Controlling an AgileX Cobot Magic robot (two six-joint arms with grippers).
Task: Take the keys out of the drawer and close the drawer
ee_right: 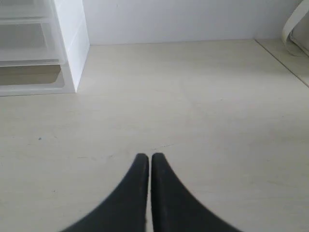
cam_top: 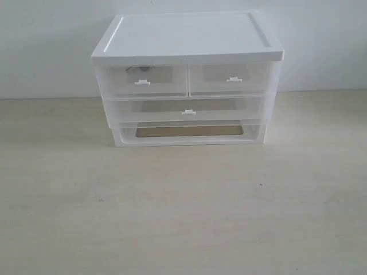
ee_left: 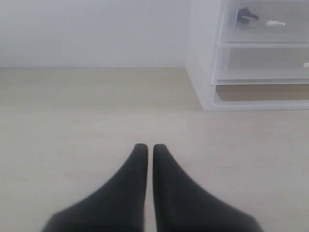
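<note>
The white-topped drawer unit [cam_top: 187, 35] stands at the back of the table. Its left-hand half-width translucent drawer [cam_top: 143, 80] is pushed in, with a small white tab handle [cam_top: 142, 82]. Through its front a dark shape shows, the keys [cam_top: 141, 68], also seen as a dark blur [ee_left: 247, 15] in the left wrist view. My left gripper [ee_left: 150, 147] is shut with nothing in it, well above the bare table, left of the unit. My right gripper [ee_right: 147, 157] is shut and empty too, right of the unit. Neither gripper appears in the exterior view.
The right-hand half-width drawer [cam_top: 230, 78] and the full-width drawer [cam_top: 188, 109] below are shut. An open bottom slot [cam_top: 189, 131] shows the table through it. A white curved object [ee_right: 295, 29] lies past the table's edge line in the right wrist view.
</note>
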